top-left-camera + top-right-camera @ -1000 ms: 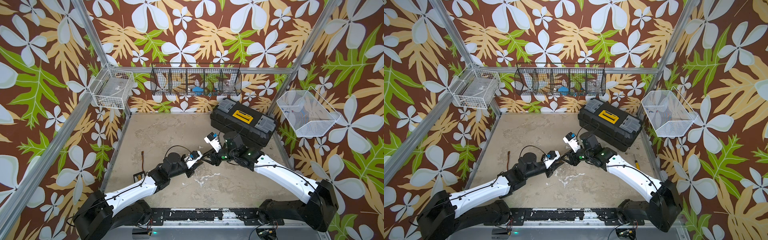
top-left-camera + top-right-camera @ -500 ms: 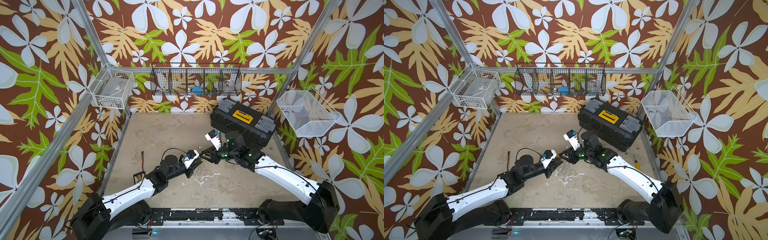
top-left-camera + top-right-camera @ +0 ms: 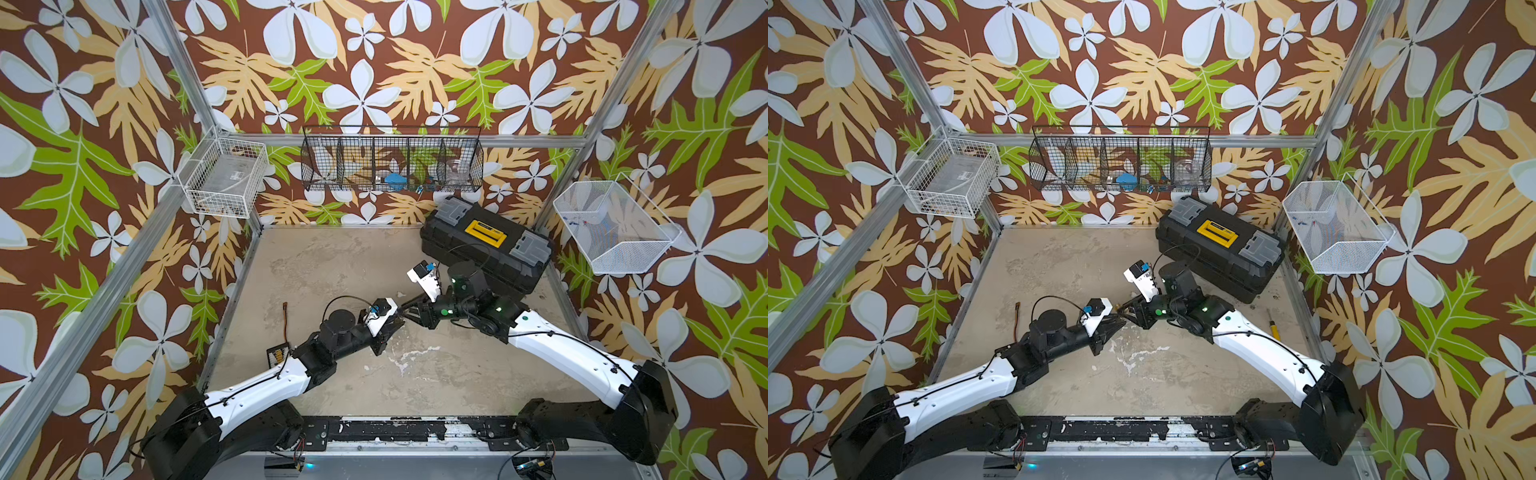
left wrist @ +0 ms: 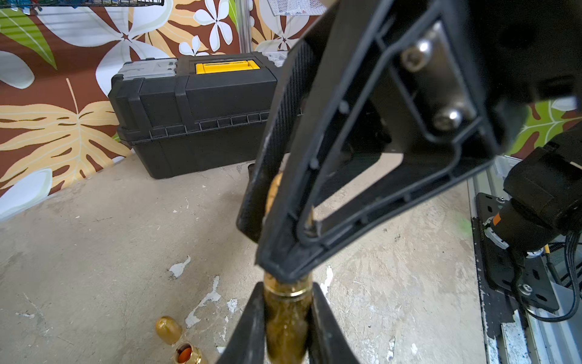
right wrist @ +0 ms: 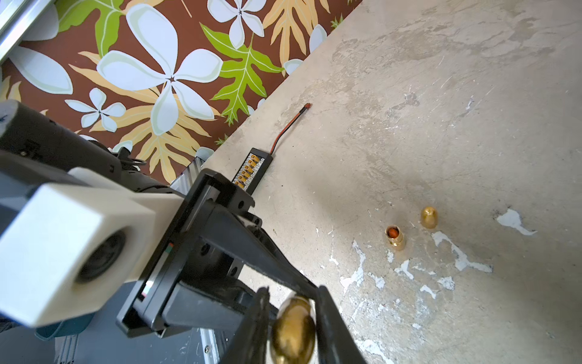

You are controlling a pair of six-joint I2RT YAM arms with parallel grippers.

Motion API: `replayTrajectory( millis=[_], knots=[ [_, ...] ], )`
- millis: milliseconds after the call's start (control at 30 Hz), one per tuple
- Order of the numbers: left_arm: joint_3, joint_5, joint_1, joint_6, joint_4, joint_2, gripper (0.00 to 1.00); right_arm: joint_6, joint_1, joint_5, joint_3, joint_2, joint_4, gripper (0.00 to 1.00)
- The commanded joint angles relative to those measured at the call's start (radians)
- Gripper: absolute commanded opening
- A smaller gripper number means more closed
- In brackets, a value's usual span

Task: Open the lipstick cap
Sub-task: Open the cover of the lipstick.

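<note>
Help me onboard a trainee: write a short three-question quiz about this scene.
1. True or false: the toolbox lid stands open.
2. The jaws of the left gripper hold: A) a cable, B) the gold lipstick, C) a latch.
3. How many loose gold pieces lie on the table?
Key: 1 false; 2 B; 3 two, an uncapped tube and a cap.

No text could be read anywhere, yellow plate (image 3: 485, 232) on the black toolbox (image 3: 453, 245) showed marks too small to read, pale label (image 3: 235, 174) inside the white wire basket (image 3: 216, 205) was blurred.
</note>
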Motion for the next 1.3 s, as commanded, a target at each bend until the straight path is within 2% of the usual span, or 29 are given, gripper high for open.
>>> replayTrajectory(
  millis=[0, 200, 500, 733, 1267],
  knots=[
    [0.002, -0.005, 0.0, -0.002, 0.032, 0.002, 0.16, -0.009, 0.001, -0.001, 0.007, 0.002, -0.007, 0.28],
    [0.004, -0.007, -0.001, -0.001, 0.031, 0.001, 0.16, -0.016, 0.001, -0.011, 0.012, 0.008, -0.023, 0.28],
    [0.007, -0.014, 0.0, 0.004, 0.025, 0.003, 0.16, -0.026, 0.001, -0.014, 0.031, 0.014, -0.04, 0.2],
    [0.004, -0.014, 0.0, 0.014, 0.007, 0.003, 0.16, -0.024, 0.001, -0.002, 0.048, 0.005, -0.047, 0.18],
    [-0.025, -0.01, -0.001, 0.004, 0.012, -0.008, 0.16, -0.016, 0.001, 0.1, 0.066, -0.039, -0.034, 0.17]
  ],
)
